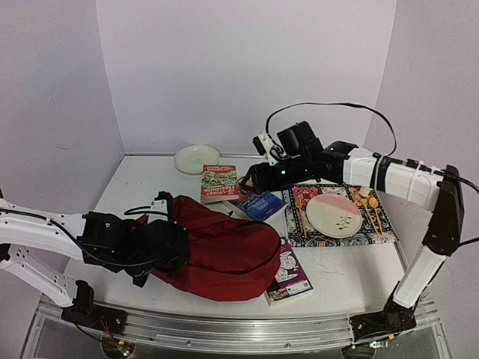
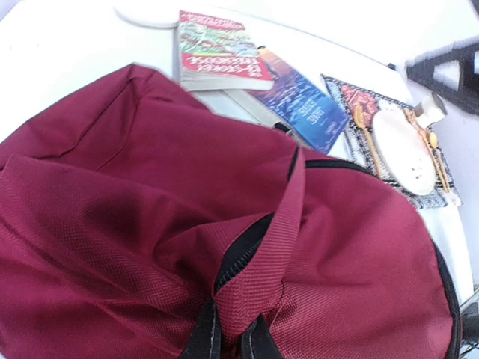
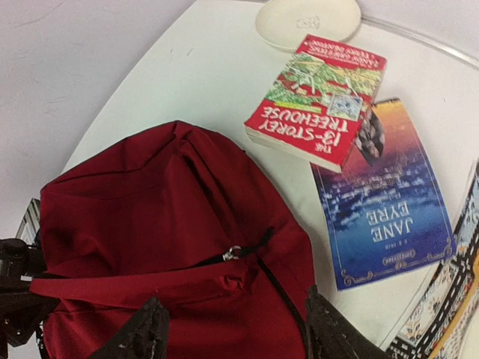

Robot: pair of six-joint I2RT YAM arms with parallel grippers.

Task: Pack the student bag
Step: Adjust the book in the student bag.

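Observation:
The student bag (image 1: 217,250) is a dark red fabric backpack lying slumped on the near left of the table. My left gripper (image 1: 168,243) is shut on a red strap fold (image 2: 258,277) beside the black zip; its gripper (image 2: 230,338) shows at the bottom edge of the wrist view. My right gripper (image 1: 251,178) hovers open above the bag's far end, with nothing between its fingers (image 3: 146,333). Below it the student bag (image 3: 165,239) shows a small silver zip pull (image 3: 233,253). The zip looks closed there.
A red "13-Story Treehouse" book (image 1: 219,182) and a blue "Jane Eyre" book (image 1: 262,204) lie just beyond the bag. A third book (image 1: 290,278) pokes out under its right side. A white dish (image 1: 196,158) sits at the back. A patterned placemat (image 1: 374,235) holds a pink plate (image 1: 334,215) and gold cutlery (image 1: 370,208).

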